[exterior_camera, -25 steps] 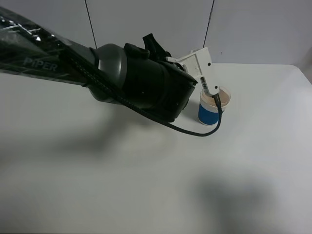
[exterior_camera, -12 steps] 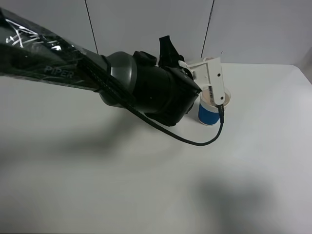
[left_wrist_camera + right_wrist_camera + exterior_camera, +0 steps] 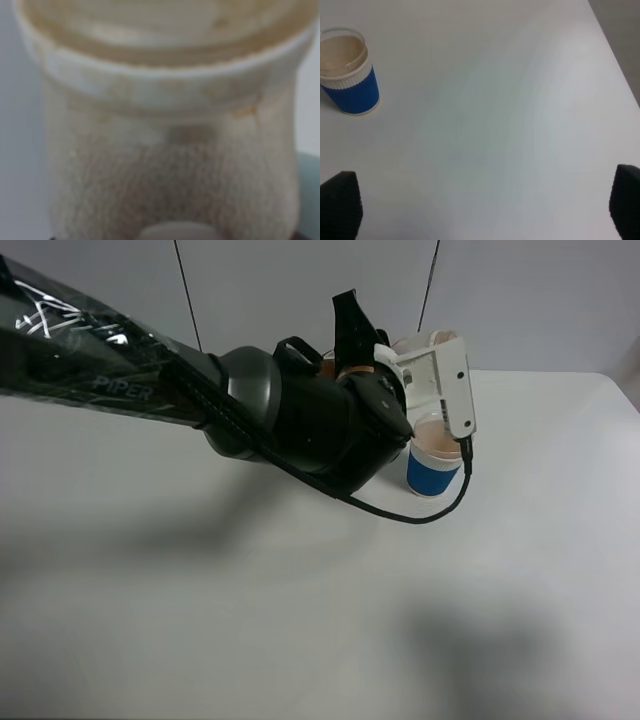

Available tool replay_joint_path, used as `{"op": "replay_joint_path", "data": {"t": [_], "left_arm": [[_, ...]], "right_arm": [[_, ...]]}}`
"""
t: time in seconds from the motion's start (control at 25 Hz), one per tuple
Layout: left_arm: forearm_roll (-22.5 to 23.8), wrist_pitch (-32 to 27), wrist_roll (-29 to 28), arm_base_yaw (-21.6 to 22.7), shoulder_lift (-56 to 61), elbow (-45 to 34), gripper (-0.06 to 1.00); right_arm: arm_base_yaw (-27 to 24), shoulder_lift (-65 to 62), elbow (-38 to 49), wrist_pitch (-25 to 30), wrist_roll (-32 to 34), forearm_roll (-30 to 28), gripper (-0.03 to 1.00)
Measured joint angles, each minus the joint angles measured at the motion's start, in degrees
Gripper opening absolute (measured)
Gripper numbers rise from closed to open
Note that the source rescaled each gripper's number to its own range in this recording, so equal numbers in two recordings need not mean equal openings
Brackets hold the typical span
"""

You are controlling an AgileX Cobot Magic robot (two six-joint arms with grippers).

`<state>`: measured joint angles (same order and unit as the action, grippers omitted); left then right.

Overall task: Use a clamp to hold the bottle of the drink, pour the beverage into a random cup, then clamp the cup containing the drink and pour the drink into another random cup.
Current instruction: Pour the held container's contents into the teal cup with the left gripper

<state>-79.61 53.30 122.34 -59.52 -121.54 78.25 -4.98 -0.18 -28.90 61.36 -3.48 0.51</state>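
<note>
Grip on the left: the left jaws are clenching on the bottle of the drink [image 3: 170, 150] — it is filling the left wrist view, blurred, its wide pale mouth at the far end and its body running back toward the camera.
Bottle contents: I am seeing brownish staining around the neck and inside the mouth, but the blur is keeping me from reading any liquid level.
Bottle in the high view: the dark wrist is hiding nearly all of it, so I am placing it only as being held up above the cup, not resting on the surface.
Left arm [image 3: 120, 360]: it is reaching in from the left of the high view and past the middle, wrapped in glossy sheeting, with its wrist hanging just beside and above the cup.
Blue-banded cup [image 3: 432, 468]: it is standing upright on the surface, right of centre toward the far edge, with the white camera mount [image 3: 447, 380] overlapping its rim in the high view.
Beverage [image 3: 341, 52]: pale brown liquid is sitting in the blue-banded cup, up inside the whitish ribbed collar.
Grip on the right: the right jaws are standing released — two dark fingertips [image 3: 340, 205] are showing wide apart with only bare surface between them, and the cup is sitting well ahead and off to one side.
Cable [image 3: 420, 512]: it is looping from the camera mount down past the cup's blue band and back under the wrist.
Surface [image 3: 300, 620]: white, and carrying soft shadows.
</note>
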Motion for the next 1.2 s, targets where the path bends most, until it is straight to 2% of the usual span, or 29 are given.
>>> {"op": "replay_joint_path", "data": {"t": [0.12, 0.36, 0.44, 0.68, 1.2], "left_arm": [[3.5, -0.1, -2.9, 0.0, 0.0, 0.0, 0.02], [5.0, -0.4, -4.8, 1.9, -0.3, 0.1, 0.02], [4.6, 0.3, -4.7, 2.4, -1.2, 0.3, 0.02], [-0.3, 1.5, -1.0, 2.8, -4.9, 4.1, 0.02], [1.9, 3.7, 1.9, 3.2, -7.0, 4.7, 0.02]], "right_arm": [[0.0, 0.0, 0.0, 0.0, 0.0, 0.0, 1.00], [0.0, 0.0, 0.0, 0.0, 0.0, 0.0, 1.00], [0.0, 0.0, 0.0, 0.0, 0.0, 0.0, 1.00], [0.0, 0.0, 0.0, 0.0, 0.0, 0.0, 1.00], [0.0, 0.0, 0.0, 0.0, 0.0, 0.0, 1.00]]}}
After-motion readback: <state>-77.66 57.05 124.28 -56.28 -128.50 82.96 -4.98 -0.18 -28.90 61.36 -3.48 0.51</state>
